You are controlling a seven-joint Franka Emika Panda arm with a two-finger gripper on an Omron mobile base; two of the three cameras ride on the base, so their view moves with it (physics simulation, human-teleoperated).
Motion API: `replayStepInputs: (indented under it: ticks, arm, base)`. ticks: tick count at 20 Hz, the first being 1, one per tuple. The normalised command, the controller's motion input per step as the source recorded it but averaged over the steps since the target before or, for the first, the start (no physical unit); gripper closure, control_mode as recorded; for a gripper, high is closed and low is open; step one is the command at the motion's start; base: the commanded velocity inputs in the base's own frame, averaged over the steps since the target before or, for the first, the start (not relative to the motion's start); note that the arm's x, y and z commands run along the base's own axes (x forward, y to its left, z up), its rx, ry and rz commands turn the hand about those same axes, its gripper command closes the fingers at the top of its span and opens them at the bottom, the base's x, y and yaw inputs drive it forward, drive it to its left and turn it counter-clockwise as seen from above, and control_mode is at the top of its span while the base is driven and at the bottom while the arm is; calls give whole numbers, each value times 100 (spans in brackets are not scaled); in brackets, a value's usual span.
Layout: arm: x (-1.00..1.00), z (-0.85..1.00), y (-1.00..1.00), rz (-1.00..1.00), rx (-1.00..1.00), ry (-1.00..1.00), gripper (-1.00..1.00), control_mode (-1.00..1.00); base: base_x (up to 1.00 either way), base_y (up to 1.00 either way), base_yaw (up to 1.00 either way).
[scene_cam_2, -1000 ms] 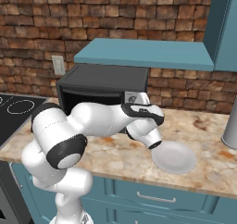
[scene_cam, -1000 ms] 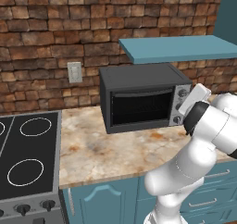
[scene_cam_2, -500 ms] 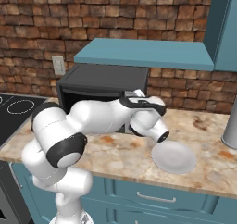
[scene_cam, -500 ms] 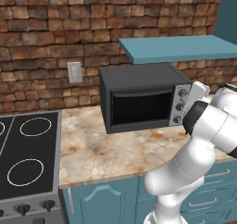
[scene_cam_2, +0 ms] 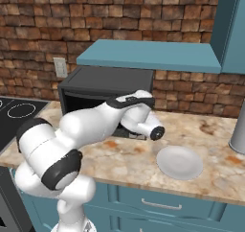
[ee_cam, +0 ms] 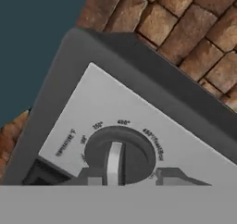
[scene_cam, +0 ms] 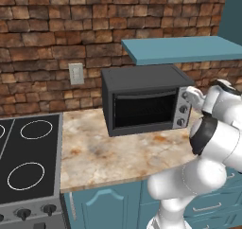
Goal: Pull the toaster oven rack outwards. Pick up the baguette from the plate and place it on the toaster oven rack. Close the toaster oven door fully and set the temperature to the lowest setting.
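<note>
On the worktop (scene_cam: 108, 152) by the brick wall, the oven (scene_cam: 142, 100) sat with its door (scene_cam: 144, 110) shut, and the fingers (ee_cam: 132, 177) were open around its top knob (ee_cam: 119, 154) to turn the heat down.

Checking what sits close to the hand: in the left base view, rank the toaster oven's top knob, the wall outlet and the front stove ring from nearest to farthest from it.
1. Top knob: on the toaster oven's right-hand panel, right at the hand.
2. Wall outlet: on the brick wall, left of the oven.
3. Front stove ring: lower left, on the stovetop, farthest.
</note>
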Motion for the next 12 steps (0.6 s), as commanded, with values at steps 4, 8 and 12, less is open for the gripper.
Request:
replayStepInputs:
  ticks: [4,8,12]
  arm:
    - [60,5,35,-24,-75,-46,100,-100]
    - [69,0,19,-16,-72,-51,100,-100]
    - [81,5,3,-8,-70,-48,100,-100]
  base:
    - [0,0,0]
    - [0,0,0]
    - [0,0,0]
